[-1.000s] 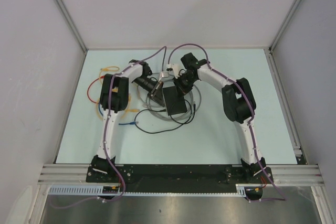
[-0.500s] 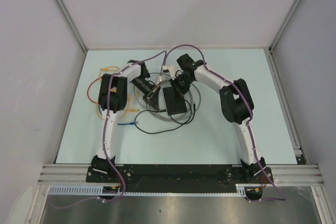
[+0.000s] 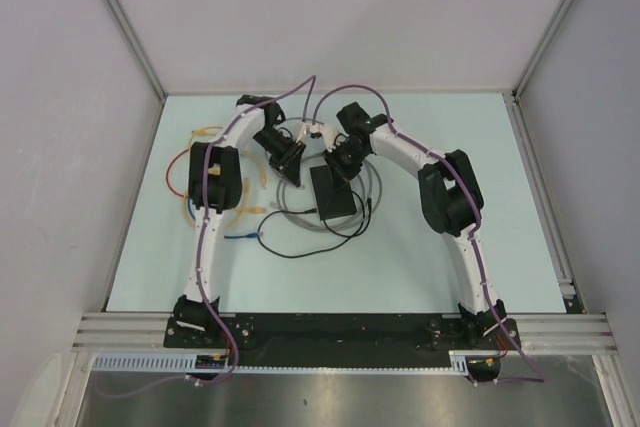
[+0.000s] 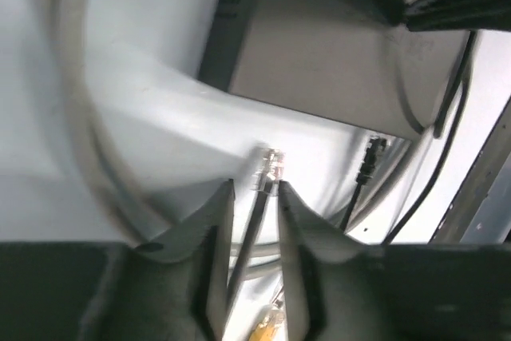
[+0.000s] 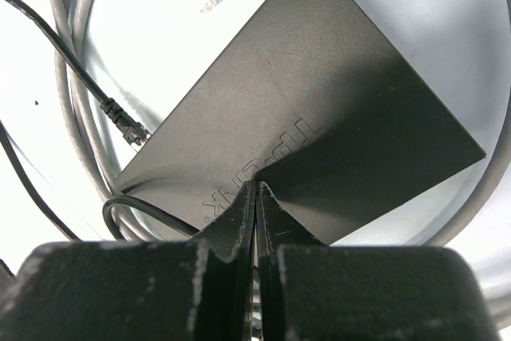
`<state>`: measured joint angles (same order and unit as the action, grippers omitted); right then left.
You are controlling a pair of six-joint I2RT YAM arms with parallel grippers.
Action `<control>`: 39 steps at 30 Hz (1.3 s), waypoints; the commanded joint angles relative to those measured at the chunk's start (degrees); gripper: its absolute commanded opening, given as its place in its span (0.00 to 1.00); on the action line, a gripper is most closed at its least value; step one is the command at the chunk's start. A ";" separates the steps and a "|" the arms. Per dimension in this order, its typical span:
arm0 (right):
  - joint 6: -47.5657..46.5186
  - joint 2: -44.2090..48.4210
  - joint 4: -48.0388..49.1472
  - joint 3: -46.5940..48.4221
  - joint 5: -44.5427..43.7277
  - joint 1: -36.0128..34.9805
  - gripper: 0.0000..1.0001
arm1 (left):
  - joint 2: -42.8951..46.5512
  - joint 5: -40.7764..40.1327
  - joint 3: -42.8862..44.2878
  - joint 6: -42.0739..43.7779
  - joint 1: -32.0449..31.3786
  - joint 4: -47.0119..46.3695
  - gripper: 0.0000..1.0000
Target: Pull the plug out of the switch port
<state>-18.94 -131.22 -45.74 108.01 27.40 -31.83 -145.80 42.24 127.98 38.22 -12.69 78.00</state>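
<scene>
Flat black rectangular plastic switch (image 5: pixel 319 93) lies flat on the pale table (image 3: pixel 450 247), ringed by a loose grey cable coil (image 5: pixel 68 53). Right gripper (image 5: pixel 257 189): fingers pressed together with nothing between them, tips resting on the switch's top face near its embossed logo. This reads as a hold-down. Left gripper (image 4: pixel 254 188): fingers opening around a thin dark cable (image 4: pixel 243 253), just behind a small clear plastic plug (image 4: pixel 269 170). The plug lies on the table just beside one edge of the switch, apart from it. Judgement: plug is out of the port, task at or close to done. A second, black plug (image 5: pixel 128 124) lies loose on the table beside the switch, in no socket. Handling notes (judgement): switch is light with a smooth matte case, so it would slide or tip under a pull unless pinned from above; the flat top is the right place to press. Plug is small and hard, brittle at its latch tab; cable is thin and limp. Best hold is close behind the plug body. A grip further along the cable would only bend it and strain the crimp.
</scene>
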 commanded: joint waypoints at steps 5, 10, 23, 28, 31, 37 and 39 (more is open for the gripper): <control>-2.15 -7.30 -6.30 -6.14 -10.52 0.28 0.01 | 17.71 1.78 -13.34 -15.05 3.71 -28.07 0.50; -1.80 -7.03 -6.30 -6.58 -10.52 0.28 0.01 | 26.62 11.62 -19.36 -21.07 4.34 -36.43 0.60; -1.28 -7.65 -6.12 -6.14 -9.91 0.28 0.01 | 31.19 13.13 -38.86 -20.21 4.25 -36.43 0.63; -1.10 -7.91 -5.94 -5.88 -9.56 0.28 0.01 | 28.82 14.36 -41.59 -16.08 4.25 -32.21 0.59; -0.93 -8.00 -5.94 -5.79 -9.56 0.19 0.01 | 26.19 17.34 -40.36 -15.55 3.99 -30.81 0.57; -0.92 -8.09 -6.03 -5.79 -9.55 0.46 0.02 | 17.49 18.23 -32.45 -11.33 2.41 -22.45 0.57; -0.92 -8.00 -6.12 -6.05 -9.73 0.28 0.02 | 16.43 18.23 -32.36 -11.58 2.05 -22.45 0.57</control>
<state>-18.00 -130.72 -44.71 107.02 27.64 -31.62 -126.72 57.49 93.49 22.81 -9.41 51.81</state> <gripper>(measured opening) 0.020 0.569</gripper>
